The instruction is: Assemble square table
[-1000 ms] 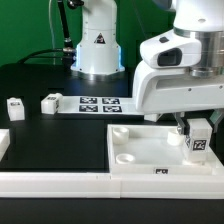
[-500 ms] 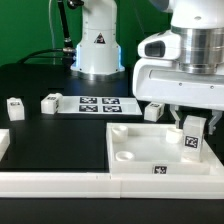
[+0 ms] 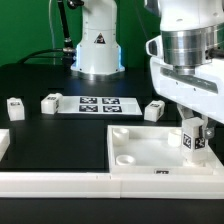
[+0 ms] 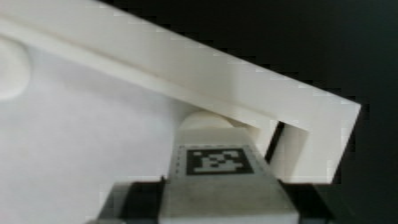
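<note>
**A:** What is the tray-like tabletop (image 3: pixel 140 148) holding in this panel?

**B:** The tabletop is lying on the black table (image 3: pixel 55 140), at the exterior view's right, with the white rail (image 3: pixel 60 182) running along its front. One leg (image 3: pixel 191 140) is standing upright inside the raised rim, on the side toward the exterior view's right. In the wrist view the leg (image 4: pixel 217 160) is sitting just beside a corner of the rim. Two round sockets (image 3: pixel 118 134) are showing on the tray's other side.

**A:** How is the gripper (image 3: pixel 192 132) acting on it?

**B:** It is reaching down from above, with its jaws clamping the leg from both sides. Whether the leg's lower end is touching the tray floor cannot be told.

**A:** What is lying outside the tray?

**B:** A loose leg (image 3: pixel 153 111) is resting just behind the far rim. A second loose leg (image 3: pixel 50 101) and a third loose leg (image 3: pixel 14 106) are lying toward the exterior view's left. The marker board (image 3: pixel 100 103) is lying between the first two.

**A:** What is differing from one second earlier?

**B:** The gripper housing is turned. It was covering the loose leg behind the rim, which is now showing in full. The held leg is standing at about the same spot, and its tag face is appearing narrower.
</note>
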